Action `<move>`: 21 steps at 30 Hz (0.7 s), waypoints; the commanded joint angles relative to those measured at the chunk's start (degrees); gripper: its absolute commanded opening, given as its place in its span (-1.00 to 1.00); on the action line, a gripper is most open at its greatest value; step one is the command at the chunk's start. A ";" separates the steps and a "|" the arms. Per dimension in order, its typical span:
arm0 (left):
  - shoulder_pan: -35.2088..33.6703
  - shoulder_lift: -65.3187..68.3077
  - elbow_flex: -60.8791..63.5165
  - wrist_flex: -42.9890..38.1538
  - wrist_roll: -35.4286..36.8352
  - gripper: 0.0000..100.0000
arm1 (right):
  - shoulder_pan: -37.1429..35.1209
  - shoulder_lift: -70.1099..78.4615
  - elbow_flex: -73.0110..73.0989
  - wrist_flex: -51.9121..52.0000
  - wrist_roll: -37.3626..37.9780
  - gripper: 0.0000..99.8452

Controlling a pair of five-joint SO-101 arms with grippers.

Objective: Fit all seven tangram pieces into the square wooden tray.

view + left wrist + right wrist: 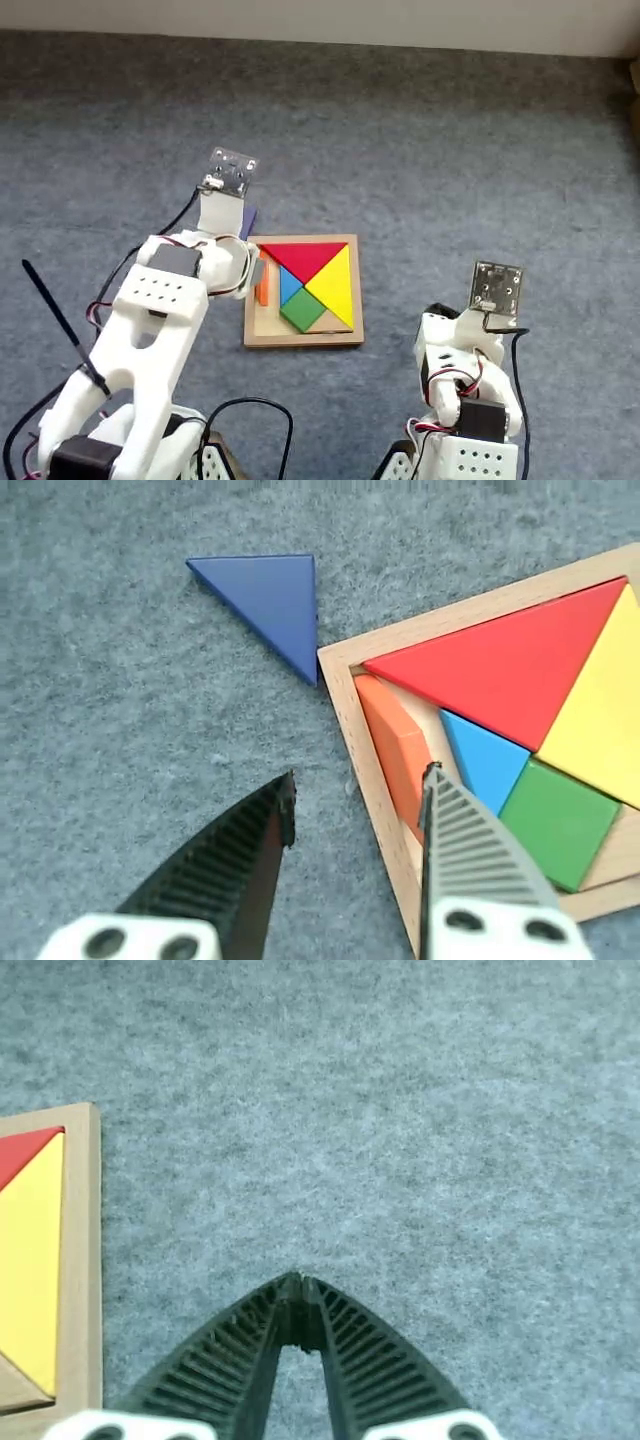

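left jaws released astride tray (343,695) rim, likely to seat orange piece (392,748) | right jaws clenched, idle | blue triangle (268,595) outside tray corner

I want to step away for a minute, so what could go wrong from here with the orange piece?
The orange piece looks tilted against the wall of the tray, not flat. The open left tool straddles that wall, so closing might pinch wall and piece together and drag the tray. The blue triangle lies outside, at the tray's corner; a shifted tray could push it off.
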State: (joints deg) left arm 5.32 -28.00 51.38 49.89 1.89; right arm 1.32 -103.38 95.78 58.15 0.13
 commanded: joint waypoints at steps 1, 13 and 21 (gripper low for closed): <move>-0.57 -1.71 1.54 -2.46 -0.26 -0.57 | 0.75 0.22 6.29 -1.19 -0.18 -0.99; 7.08 -1.45 7.25 -8.53 -0.26 -0.58 | 0.75 0.22 6.29 -1.19 -0.18 -0.99; 5.85 6.81 1.10 -7.82 0.09 -0.58 | 0.75 0.22 6.29 -1.19 -0.18 -0.99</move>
State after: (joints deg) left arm 11.38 -22.11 56.48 42.15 1.89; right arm 1.32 -103.38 95.78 58.15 0.13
